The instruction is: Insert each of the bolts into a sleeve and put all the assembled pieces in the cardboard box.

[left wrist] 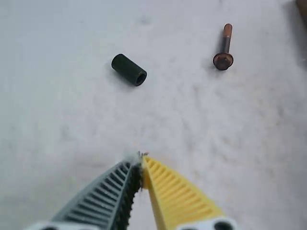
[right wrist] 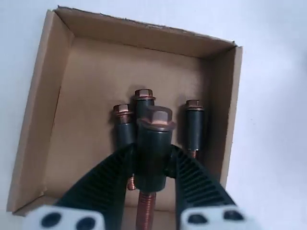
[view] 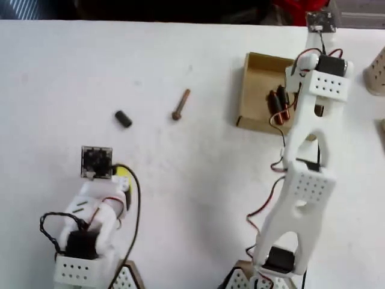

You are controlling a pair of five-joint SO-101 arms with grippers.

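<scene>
From the right wrist view we make out the right gripper (right wrist: 152,153) clamped on an assembled piece (right wrist: 153,139), copper bolt through black sleeve, above the cardboard box (right wrist: 45,105). Three more pieces (right wrist: 194,127) lie inside. In the high view the arm crosses this. The left gripper (left wrist: 140,163) is closed and empty. A loose bolt (left wrist: 224,47) and loose sleeve (left wrist: 128,70) lie apart on the white table (left wrist: 62,129).

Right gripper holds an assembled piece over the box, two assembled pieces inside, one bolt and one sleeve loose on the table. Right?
No: three assembled pieces lie in the cardboard box, not two; the right wrist view shows them. Rest holds.
</scene>
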